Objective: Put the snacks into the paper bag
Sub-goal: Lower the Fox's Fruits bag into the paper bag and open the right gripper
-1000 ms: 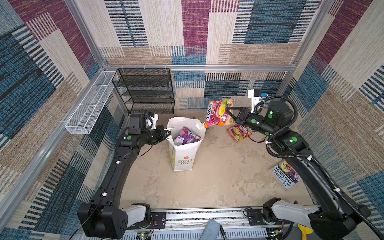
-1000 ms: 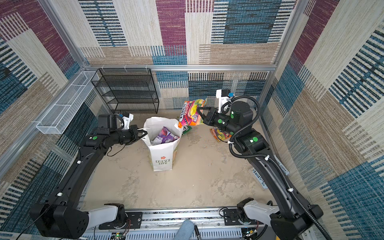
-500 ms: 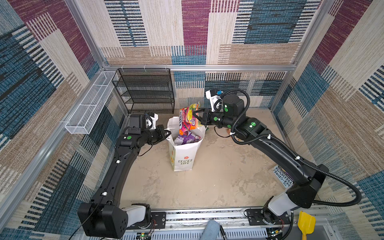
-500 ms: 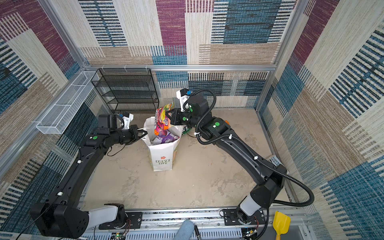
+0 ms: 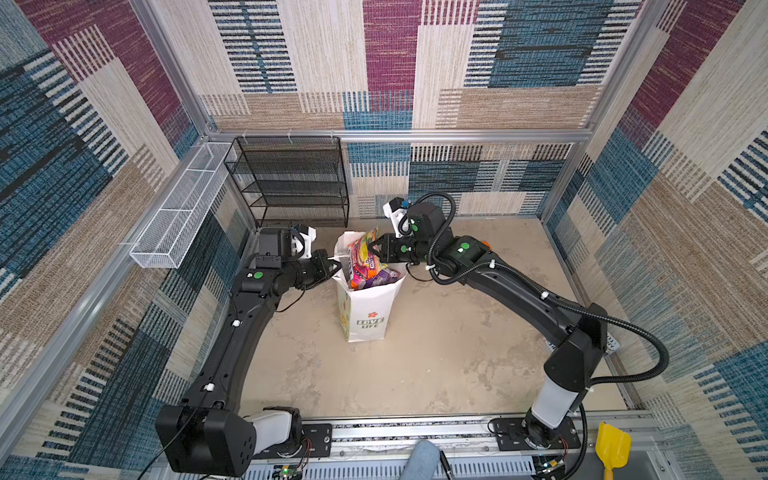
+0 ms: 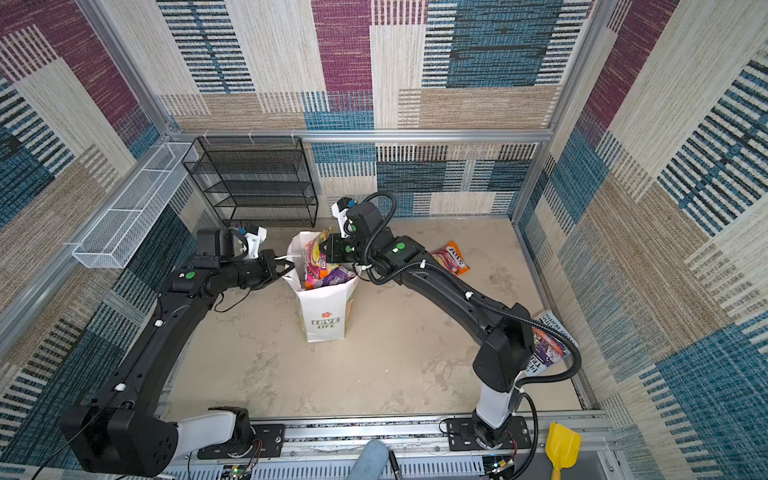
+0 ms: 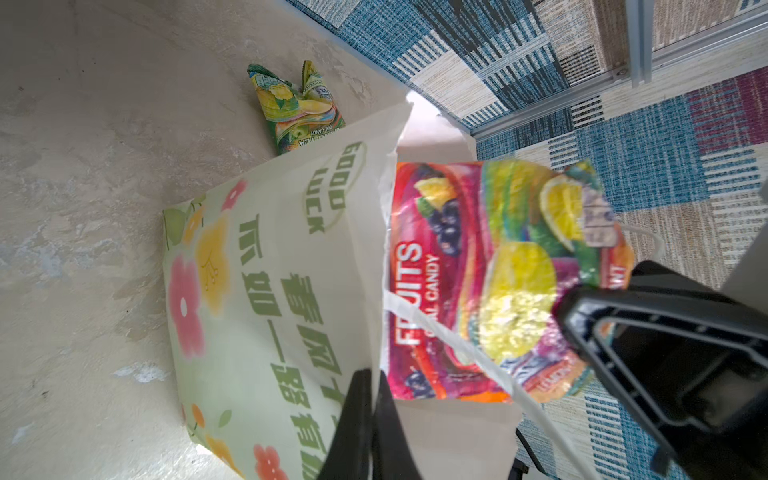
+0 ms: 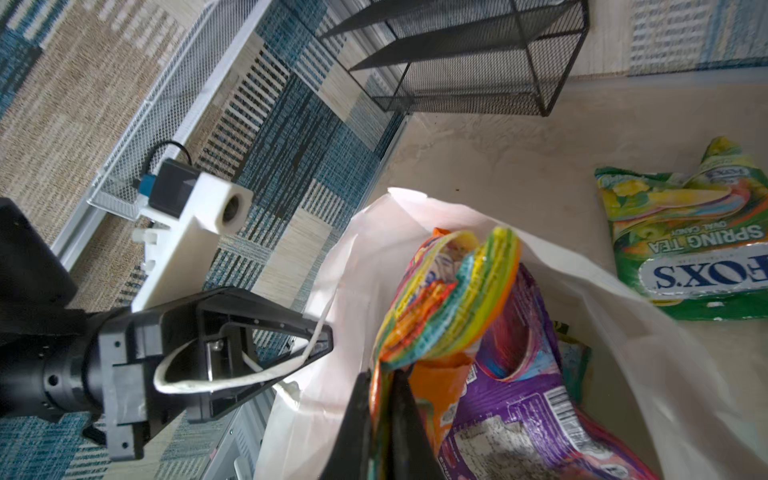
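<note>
In both top views I read "LOVE LIFE" on the paper bag (image 5: 365, 309), which stands upright mid-floor. My left gripper (image 5: 335, 263) is pinched together on its rim. My right gripper (image 5: 375, 250) clamps the fruits packet (image 5: 362, 259), whose lower end sits in the bag's mouth. A second ago that packet hung off to the right near the far wall; the left arm has not moved.

In a top view an orange packet (image 6: 451, 257) lies behind the right arm, whose elbow partly hides a magazine (image 6: 550, 345).

Left wrist: "GOOD LUCK" on the bag's side, "FRUITS" and "CANDY" on the held packet.

Right wrist: a green packet (image 8: 685, 249) reading "FOX'S SPRING TEA" lies just beside the bag, and a purple packet (image 8: 519, 395) is inside.
</note>
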Robot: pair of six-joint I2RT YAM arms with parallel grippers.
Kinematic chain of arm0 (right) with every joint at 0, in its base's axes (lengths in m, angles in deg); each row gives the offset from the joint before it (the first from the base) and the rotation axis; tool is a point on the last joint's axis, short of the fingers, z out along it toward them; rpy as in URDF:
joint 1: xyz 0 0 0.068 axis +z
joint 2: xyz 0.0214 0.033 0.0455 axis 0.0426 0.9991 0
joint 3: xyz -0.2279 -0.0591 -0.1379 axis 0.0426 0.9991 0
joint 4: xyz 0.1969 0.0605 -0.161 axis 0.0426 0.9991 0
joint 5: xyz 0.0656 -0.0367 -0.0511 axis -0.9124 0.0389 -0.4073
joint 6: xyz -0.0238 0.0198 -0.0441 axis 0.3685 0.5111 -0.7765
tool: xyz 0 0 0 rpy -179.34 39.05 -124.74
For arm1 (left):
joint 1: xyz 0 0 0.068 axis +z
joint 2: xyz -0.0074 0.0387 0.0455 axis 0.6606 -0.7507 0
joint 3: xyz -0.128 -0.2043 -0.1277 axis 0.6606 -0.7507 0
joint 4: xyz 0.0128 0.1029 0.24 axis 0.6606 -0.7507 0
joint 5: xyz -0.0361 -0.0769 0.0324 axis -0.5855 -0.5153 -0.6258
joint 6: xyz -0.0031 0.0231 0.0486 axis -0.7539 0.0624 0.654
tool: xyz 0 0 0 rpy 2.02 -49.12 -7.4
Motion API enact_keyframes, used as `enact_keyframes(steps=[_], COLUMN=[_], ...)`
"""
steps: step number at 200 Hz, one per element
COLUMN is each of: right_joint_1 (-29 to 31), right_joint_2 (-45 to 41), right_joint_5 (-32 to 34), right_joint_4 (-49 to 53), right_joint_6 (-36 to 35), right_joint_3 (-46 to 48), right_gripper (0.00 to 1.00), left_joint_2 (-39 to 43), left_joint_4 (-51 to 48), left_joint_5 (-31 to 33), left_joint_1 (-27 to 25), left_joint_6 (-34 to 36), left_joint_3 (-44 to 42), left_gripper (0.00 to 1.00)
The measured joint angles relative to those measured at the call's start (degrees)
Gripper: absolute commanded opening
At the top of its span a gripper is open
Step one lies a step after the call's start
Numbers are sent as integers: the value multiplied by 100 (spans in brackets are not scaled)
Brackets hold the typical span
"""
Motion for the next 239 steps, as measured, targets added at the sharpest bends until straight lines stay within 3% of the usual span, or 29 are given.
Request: enact_keyframes(steps=[84, 133, 173, 239], right_joint_1=[83, 28, 4, -13], right_joint_2=[809, 1290, 1078, -118], right_joint_5=[13, 649, 824, 680], right_joint_4=[208, 579, 645, 487], right_joint_6=[-109, -210, -234, -595], right_joint_3=[-369, -605, -562, -509], right_gripper=[0, 55, 64, 98], left_joint_2=[0, 2, 2, -7], left_joint_4=[-2, 0, 0, 0], left_joint_5=[2, 0, 0, 0], left_joint_1=[13, 24, 39, 52], left_joint_6=[-20, -20, -17, -20], left_joint_3=[0, 0, 0, 0], left_gripper=[0, 0, 0, 0])
